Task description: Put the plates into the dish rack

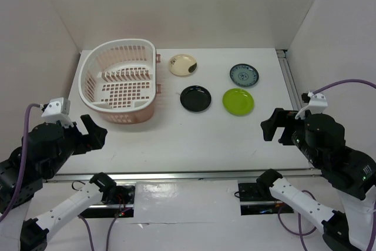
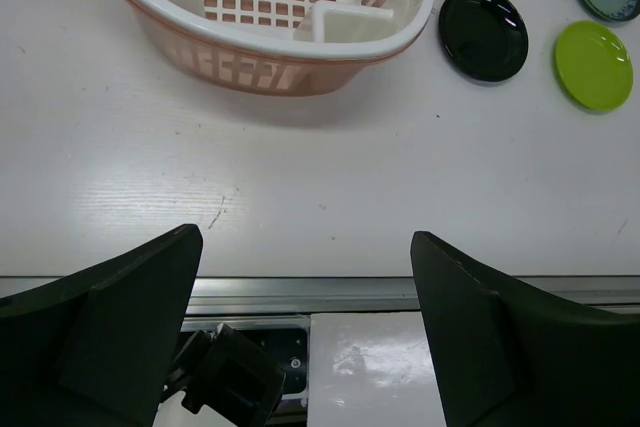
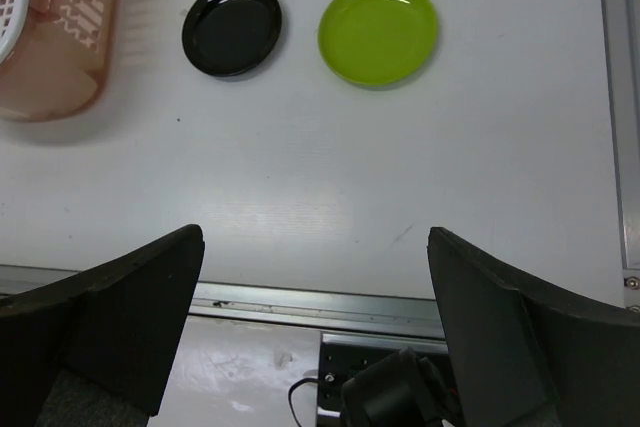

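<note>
The white dish rack (image 1: 120, 80) with a pinkish base stands at the back left and holds no plates; it also shows in the left wrist view (image 2: 265, 7). To its right lie the cream plate (image 1: 183, 64), the blue-patterned plate (image 1: 244, 75), the black plate (image 1: 195, 98) and the lime green plate (image 1: 238, 101). The black plate (image 3: 232, 28) and the green plate (image 3: 378, 31) show in the right wrist view. My left gripper (image 1: 94, 133) is open and empty near the table's front left edge. My right gripper (image 1: 271, 125) is open and empty at the front right.
A metal rail (image 1: 176, 174) runs along the table's near edge. White walls close the back and both sides. A metal strip (image 1: 289, 80) runs along the table's right edge.
</note>
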